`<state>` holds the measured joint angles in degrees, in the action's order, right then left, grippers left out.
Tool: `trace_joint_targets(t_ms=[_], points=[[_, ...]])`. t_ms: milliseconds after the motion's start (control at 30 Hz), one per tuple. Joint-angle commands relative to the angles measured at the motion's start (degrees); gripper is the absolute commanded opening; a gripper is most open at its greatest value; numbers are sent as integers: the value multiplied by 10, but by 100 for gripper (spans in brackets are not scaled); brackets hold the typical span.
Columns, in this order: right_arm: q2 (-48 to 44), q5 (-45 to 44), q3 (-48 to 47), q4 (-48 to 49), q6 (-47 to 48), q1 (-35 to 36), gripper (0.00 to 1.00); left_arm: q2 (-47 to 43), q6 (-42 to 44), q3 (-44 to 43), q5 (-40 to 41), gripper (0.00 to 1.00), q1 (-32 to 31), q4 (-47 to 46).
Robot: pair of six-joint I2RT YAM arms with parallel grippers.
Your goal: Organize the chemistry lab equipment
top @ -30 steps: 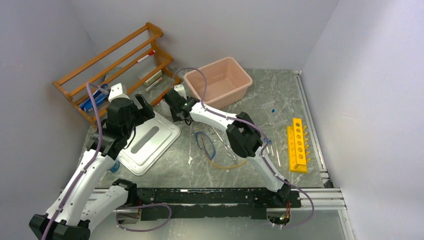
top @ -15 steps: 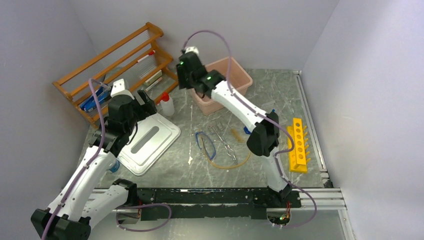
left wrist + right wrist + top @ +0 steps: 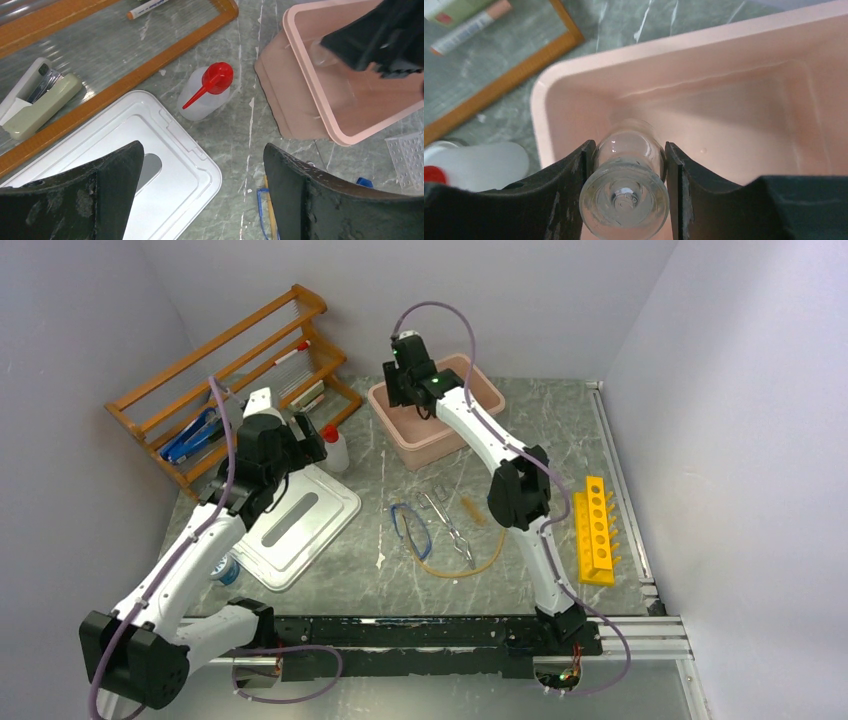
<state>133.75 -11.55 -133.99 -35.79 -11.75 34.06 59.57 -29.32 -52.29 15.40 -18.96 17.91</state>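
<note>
Right wrist view: my right gripper (image 3: 626,167) has its two fingers closed partway on a clear glass piece (image 3: 624,192). The glass sits squarely between the pads, touching both, with its round mouth facing the camera. Below it is the inside of the pink tub (image 3: 674,42), so the piece hangs over the tub's far-left corner, above the floor of it. I can't tell how high.

Left side now: my left gripper (image 3: 201,147) is spread wide with nothing between the fingers (image 3: 107,185). The white red-capped squeeze bottle (image 3: 202,95) stands on the table ahead of the gap, roughly centred between the two fingertips but beyond them and clear of both. Its spout points toward the white lid (image 3: 125,130), which lies just beside it. The orange rack (image 3: 150,65) is just past the bottle.

From the top camera, the goggles (image 3: 410,525), tongs (image 3: 447,520) and tubing (image 3: 470,565) lie mid-table, well apart from both grippers. The yellow tube rack (image 3: 597,530) lies to the right.
</note>
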Motion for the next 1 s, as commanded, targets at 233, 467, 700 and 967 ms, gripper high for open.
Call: trace_joint_targets(t_ms=[233, 467, 700, 967], points=[[108, 74, -74, 23, 86, -17, 27, 39, -24, -14, -46, 92, -4, -47], [136, 99, -64, 33, 109, -28, 27, 41, -25, -15, -42, 92, -4, -41], [161, 126, -64, 52, 112, -32, 31, 44, -32, -14, -43, 91, -4, -35], [178, 123, -58, 54, 126, -34, 46, 48, -33, -19, -51, 88, -4, -33]])
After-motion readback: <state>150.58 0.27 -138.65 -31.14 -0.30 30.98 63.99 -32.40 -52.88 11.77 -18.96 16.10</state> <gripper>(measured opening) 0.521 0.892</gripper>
